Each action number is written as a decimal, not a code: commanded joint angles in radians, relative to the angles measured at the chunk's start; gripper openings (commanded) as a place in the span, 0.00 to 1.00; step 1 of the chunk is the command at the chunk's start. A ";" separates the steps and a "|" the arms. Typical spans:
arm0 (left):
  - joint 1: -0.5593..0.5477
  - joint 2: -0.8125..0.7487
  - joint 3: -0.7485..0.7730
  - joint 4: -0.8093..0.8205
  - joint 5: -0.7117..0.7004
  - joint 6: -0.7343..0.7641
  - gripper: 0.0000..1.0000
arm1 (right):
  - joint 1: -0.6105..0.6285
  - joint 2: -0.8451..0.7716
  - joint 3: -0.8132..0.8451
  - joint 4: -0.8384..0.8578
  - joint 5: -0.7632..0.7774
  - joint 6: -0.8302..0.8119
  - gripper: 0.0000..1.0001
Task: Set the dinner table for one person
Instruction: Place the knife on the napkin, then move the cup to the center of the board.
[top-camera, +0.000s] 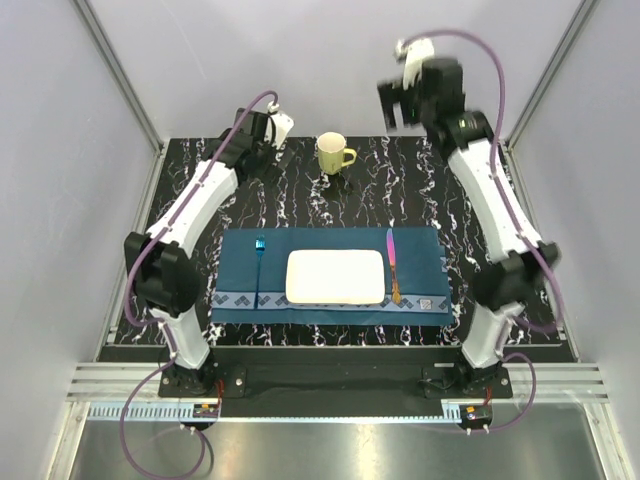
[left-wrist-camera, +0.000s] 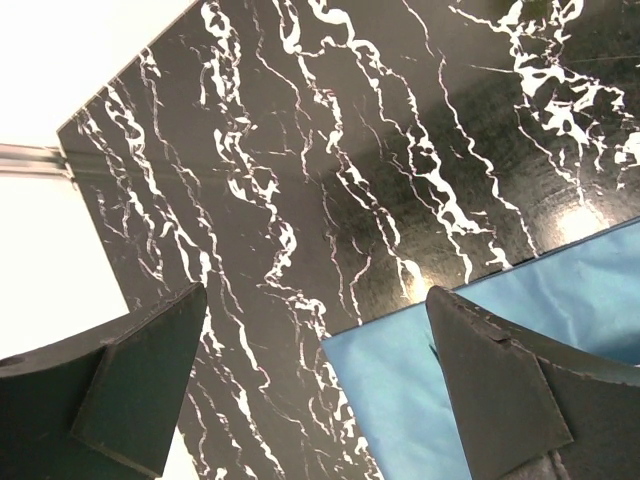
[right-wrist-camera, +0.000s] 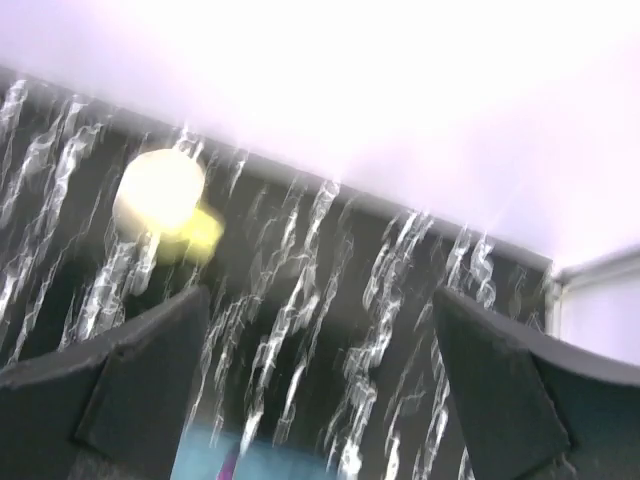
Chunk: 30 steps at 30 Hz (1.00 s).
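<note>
The right gripper (right-wrist-camera: 320, 335) stood with its jaws wide apart and nothing between them, above the far right of the dinner table (top-camera: 425, 185). The left gripper (left-wrist-camera: 315, 300), equally spread and empty, hung over the table's far left. A yellow-green mug (top-camera: 334, 153) stood between them, towards the far edge. Nearer, at centre, a dark blue placemat (top-camera: 240, 275) carried a white plate (top-camera: 335, 276), with a blue fork (top-camera: 259, 268) on its left and a knife (top-camera: 392, 262) on its right.
</note>
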 joint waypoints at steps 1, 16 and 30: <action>0.001 -0.093 0.010 0.052 -0.034 0.044 0.99 | -0.116 0.332 0.677 -0.187 -0.005 0.006 1.00; 0.021 -0.248 -0.142 0.087 -0.115 0.075 0.99 | -0.164 0.706 0.777 -0.410 -0.509 0.125 0.99; 0.030 -0.121 -0.106 0.099 -0.078 0.104 0.99 | -0.083 0.707 0.563 -0.296 -0.485 -0.351 0.93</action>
